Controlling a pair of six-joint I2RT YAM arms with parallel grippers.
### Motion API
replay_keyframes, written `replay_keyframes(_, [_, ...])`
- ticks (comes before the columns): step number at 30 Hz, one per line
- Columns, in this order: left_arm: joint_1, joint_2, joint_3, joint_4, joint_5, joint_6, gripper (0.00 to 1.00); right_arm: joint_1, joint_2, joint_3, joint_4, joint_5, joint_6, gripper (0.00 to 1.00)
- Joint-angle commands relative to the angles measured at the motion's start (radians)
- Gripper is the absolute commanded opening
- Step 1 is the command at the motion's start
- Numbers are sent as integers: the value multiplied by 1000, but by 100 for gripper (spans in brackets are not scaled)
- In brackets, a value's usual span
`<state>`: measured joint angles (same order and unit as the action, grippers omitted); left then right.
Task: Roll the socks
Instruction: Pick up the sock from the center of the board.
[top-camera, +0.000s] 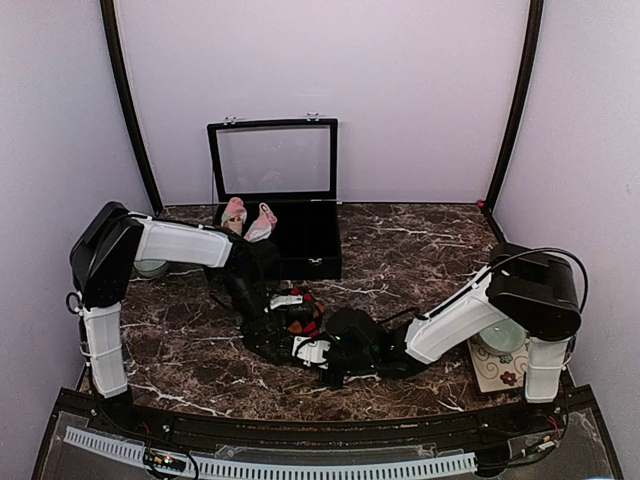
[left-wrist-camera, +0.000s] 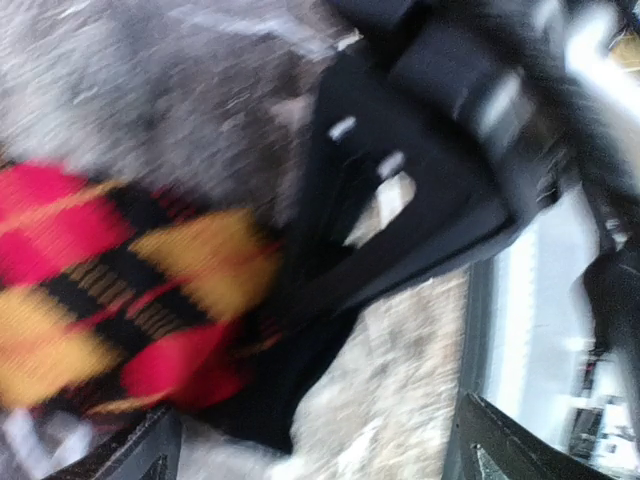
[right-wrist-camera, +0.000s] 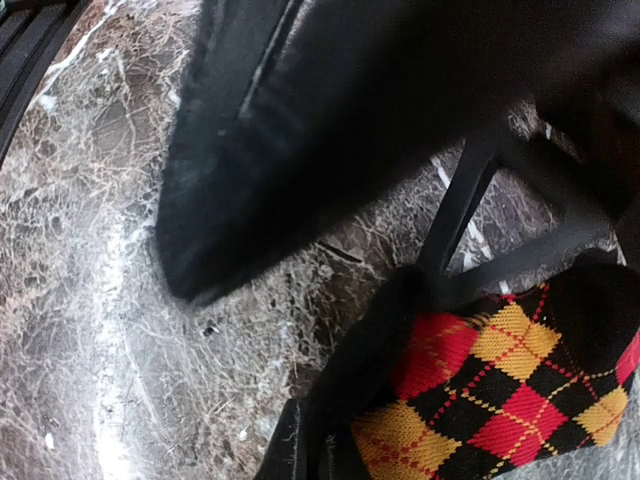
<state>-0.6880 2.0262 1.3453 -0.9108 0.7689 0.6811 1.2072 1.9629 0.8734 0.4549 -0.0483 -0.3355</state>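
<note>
The black argyle sock with red, orange and yellow diamonds (top-camera: 300, 318) lay bunched on the dark marble-patterned table (top-camera: 420, 260), hemmed in by both tools. The right gripper (right-wrist-camera: 296, 446) was closed tight, its tips seemingly pinching the sock's dark edge, likely to anchor the bundle against unrolling. The left gripper (left-wrist-camera: 320, 448) stood spread wide and held nothing, with the sock just ahead of it, nearer one finger. It was probably poised to take hold further along. Beyond the left gripper sat an open black glass-lidded case (top-camera: 275, 190).
</note>
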Motion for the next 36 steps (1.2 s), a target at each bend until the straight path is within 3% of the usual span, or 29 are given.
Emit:
replay_keyframes(1, [39,-195,-111,194,-274,-70,99,-8,20,-46,-214,-68,114,0])
replay_keyframes(11, [209,-687,-467,690,-632,-176,99,-14,-25,-61,-231,-200,280,0])
replay_keyframes(19, [251,-709,-424,427,-175,77,84,-128,47,16,-313,-426,537,0])
replay_keyframes(21, [211,-701,-428,338,-76,173,77,-148,72,25,-335,-461,590,0])
replay_keyframes(26, [-28,-675,-447,233,-129,322,70,-175,152,65,-425,-516,670,0])
replay_keyframes(36, [-217,-540,-450,408,-264,300,69,-218,165,23,-398,-562,742,0])
